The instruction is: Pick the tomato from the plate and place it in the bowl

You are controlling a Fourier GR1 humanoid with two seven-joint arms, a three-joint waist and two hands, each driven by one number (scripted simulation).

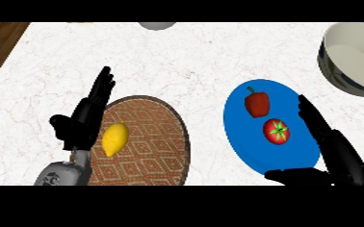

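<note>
Right robot hand (334, 146): fingers straight and spread from the thumb, holding nothing; it stands over the near right rim of the blue plate (241, 125), fingers pointing away along the plate's right edge, thumb lying across the plate's near rim; the gap between them faces the tomato (277, 131), which I judge to be the stance for closing on it; whether a finger already touches the fruit cannot be told.

Tomato: on the plate, right of centre, green stalk uppermost, not lifted; a red pepper (256, 102) lies just beyond it on the same plate, close but seemingly apart; the closing should stay clear of that neighbour, in my view.

Bowl (344, 60): pale, with a dark band, at the far right edge of the worktop (199, 57), partly cut off by the view; it sits beyond the plate and to the right, so the carry would run away from the robot on the same side as the working hand; that placing presumably explains why the right hand takes the job.

Left robot hand (85, 120): open, fingers straight and raised, resting at the left edge of a round woven mat (153, 139); a lemon (115, 138) lies on that mat just beside it, untouched; neither belongs to the task.

Grey rounded object (157, 25) at the far edge, mostly out of view; unidentified.

Assessment: grasp not yet made; pick and transfer both outstanding.
</note>
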